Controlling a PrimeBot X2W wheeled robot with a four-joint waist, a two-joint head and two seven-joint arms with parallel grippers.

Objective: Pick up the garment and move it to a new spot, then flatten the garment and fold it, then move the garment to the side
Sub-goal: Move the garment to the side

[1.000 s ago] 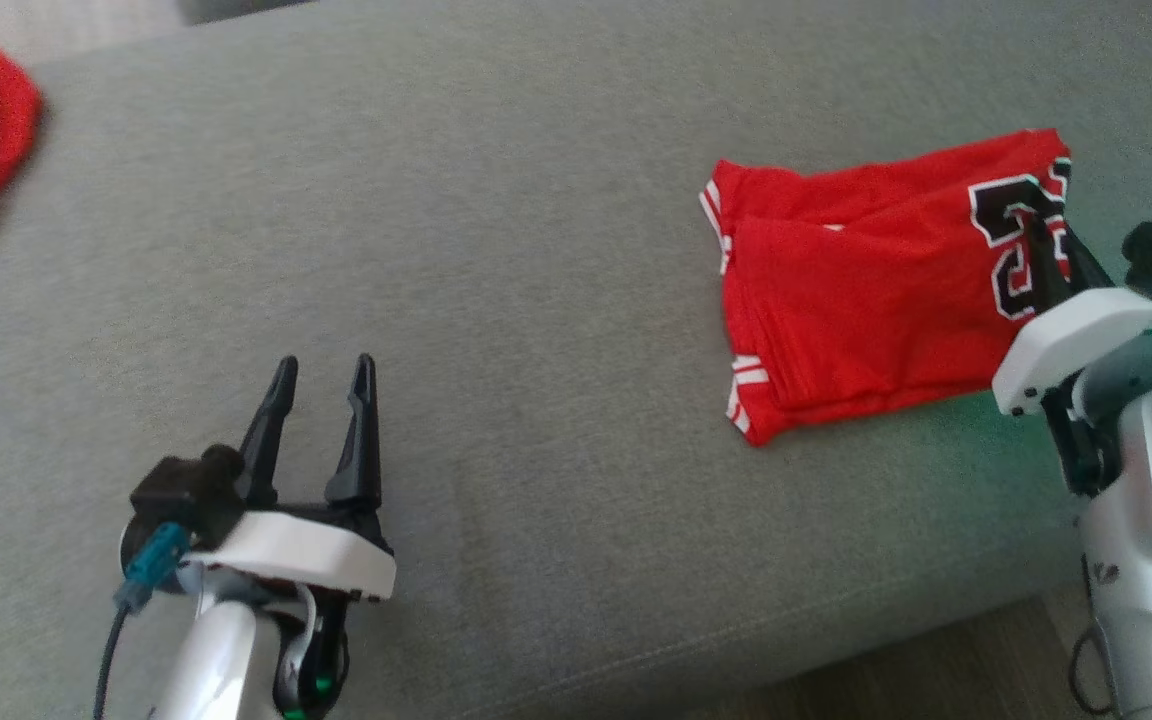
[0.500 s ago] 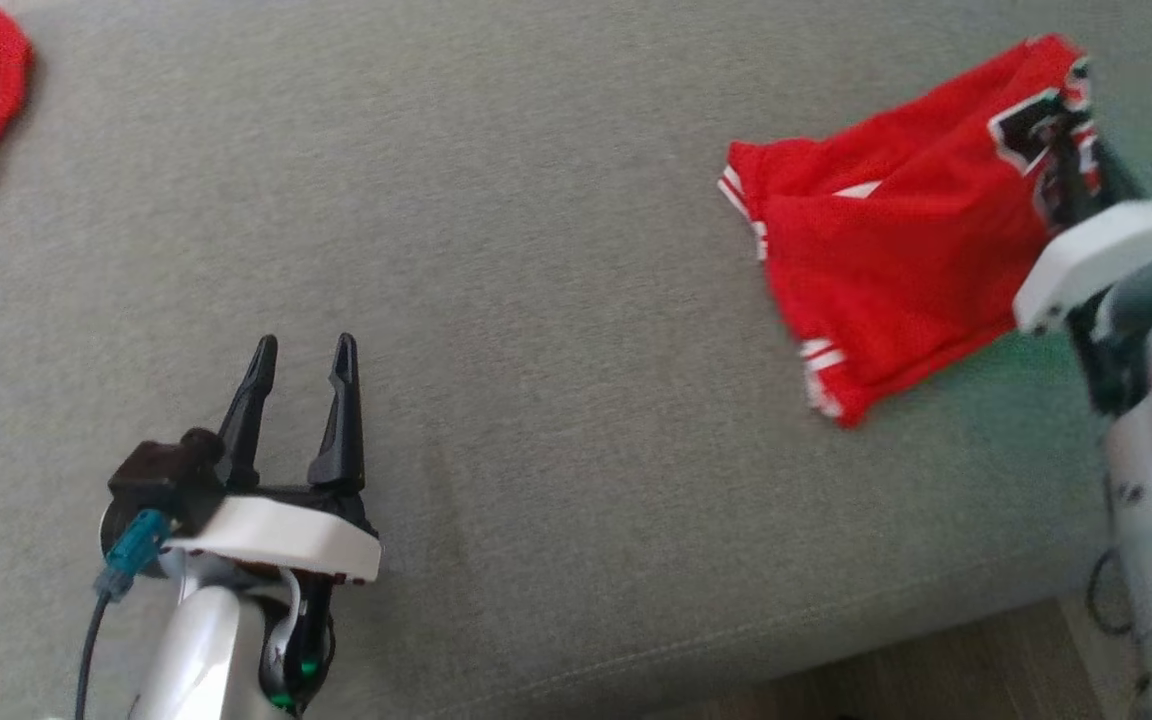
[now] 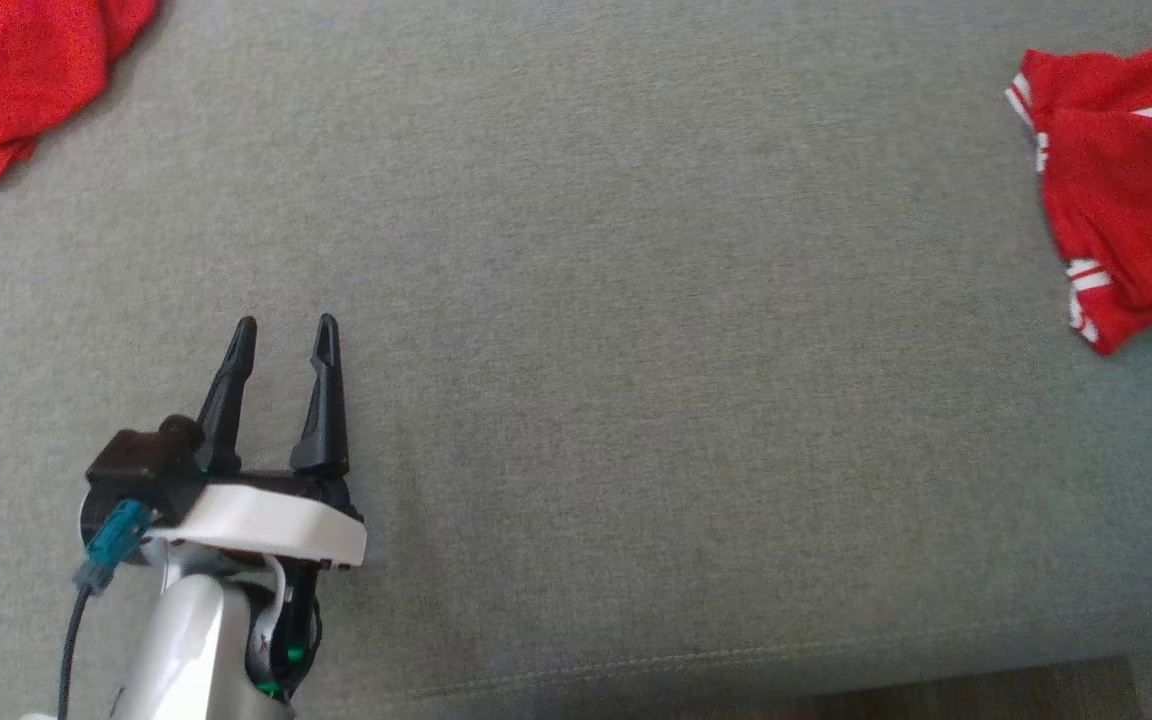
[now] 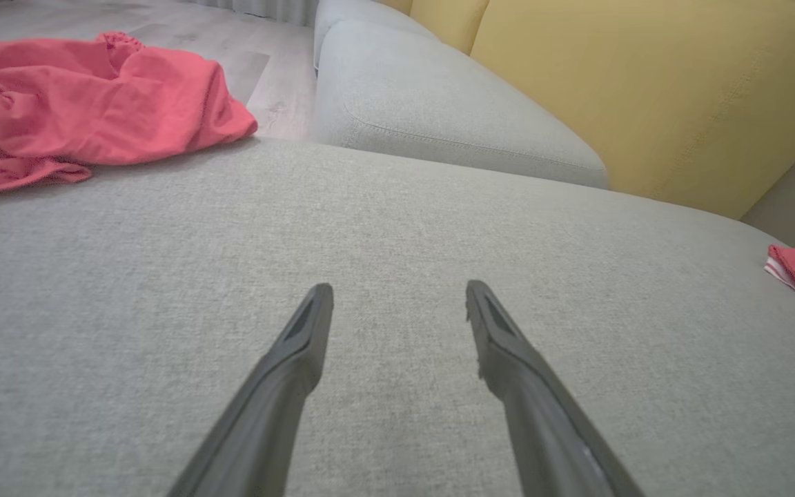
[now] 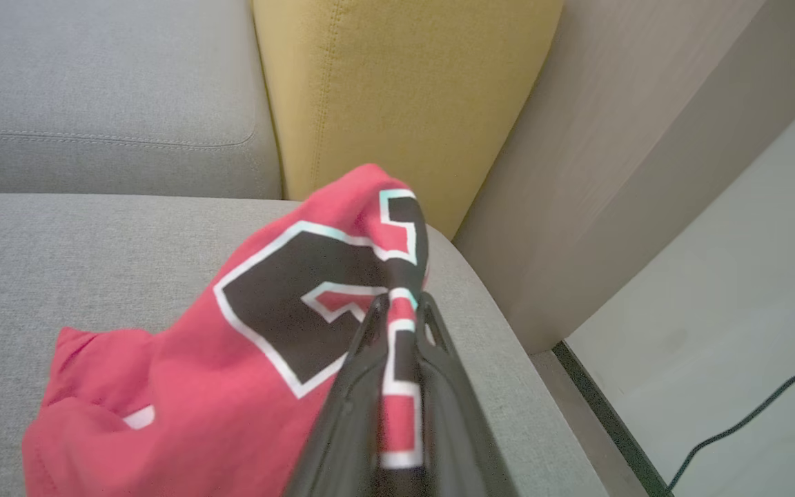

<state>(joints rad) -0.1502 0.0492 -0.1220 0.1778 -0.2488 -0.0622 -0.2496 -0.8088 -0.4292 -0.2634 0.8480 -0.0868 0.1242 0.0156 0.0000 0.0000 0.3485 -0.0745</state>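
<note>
Evidently the jersey [image 5: 183,386] is light, limp, probably slick, so my right gripper [image 5: 403,304] pinches a bunched fold between its tips. Left gripper [image 3: 286,325] gapes empty.

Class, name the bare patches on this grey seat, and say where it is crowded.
Free: the wide middle of the seat, between the left gripper, the crumpled red cloth and the jersey. Crowded: the right end, where the right gripper holds the jersey.

Large black numeral [image 5: 280,304] with white outline on the red garment [image 5: 183,400], cloth bunched, figure partly hidden, digit not readable for certain
</note>
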